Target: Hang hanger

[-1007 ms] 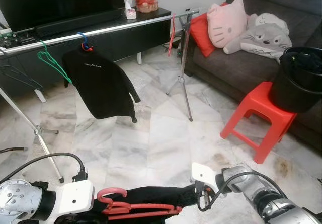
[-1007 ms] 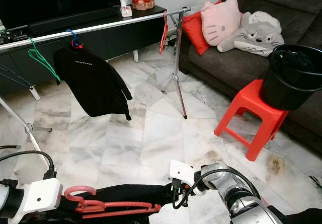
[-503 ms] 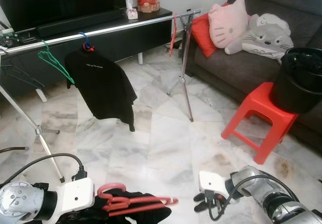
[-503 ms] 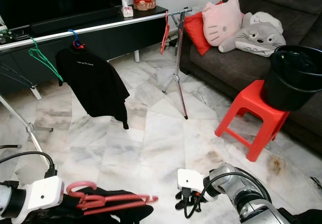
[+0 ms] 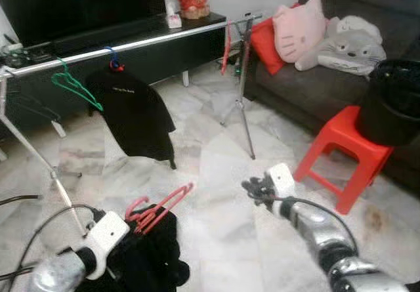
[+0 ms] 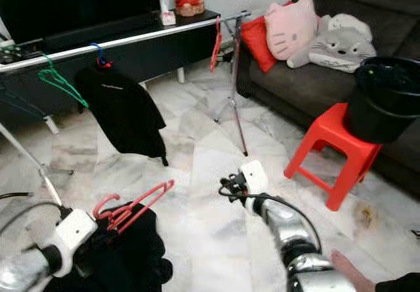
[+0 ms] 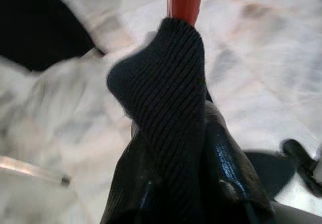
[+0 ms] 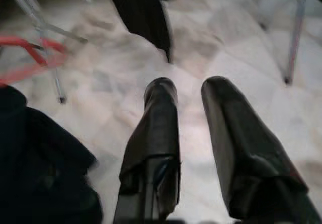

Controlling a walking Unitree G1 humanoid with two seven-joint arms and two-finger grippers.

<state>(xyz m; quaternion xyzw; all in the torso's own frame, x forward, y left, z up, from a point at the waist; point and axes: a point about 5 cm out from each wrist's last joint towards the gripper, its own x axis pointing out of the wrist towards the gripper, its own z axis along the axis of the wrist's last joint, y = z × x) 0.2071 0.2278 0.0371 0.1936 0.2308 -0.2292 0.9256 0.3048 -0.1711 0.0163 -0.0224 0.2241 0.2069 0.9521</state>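
Two arms up over the marble floor (image 5: 216, 174), and the landmark is the long silver rail (image 5: 131, 42) running across in front of the dark TV counter (image 5: 164, 33). Beyond the rail's far end sits the dark sofa (image 5: 308, 82) with a pink cat cushion (image 5: 298, 26) and a grey plush (image 5: 344, 42) on it. On the robot's side of the sofa stands a red stool (image 5: 344, 151) with a black bucket (image 5: 394, 102) on top. From the rail hangs a black shirt (image 5: 134, 111) on a blue hook, a green hanger (image 5: 72, 88) beside it, and a red hanger (image 5: 225, 46) at the far end by the stand's leg.

Nearer the robot than the rail, low at its left, the left gripper (image 5: 121, 223) carries a bunched black garment (image 5: 147, 256) on the red hanger in hand (image 5: 157, 203), which tilts up toward the rail but is well short of it. In the left wrist view the fingers (image 7: 221, 168) are pinching dark knit cloth with the red plastic just past it.

Right gripper (image 5: 252, 190) hovers over bare floor, apart from the garment; in the right wrist view its fingers (image 8: 156, 128) are spread with nothing between them.
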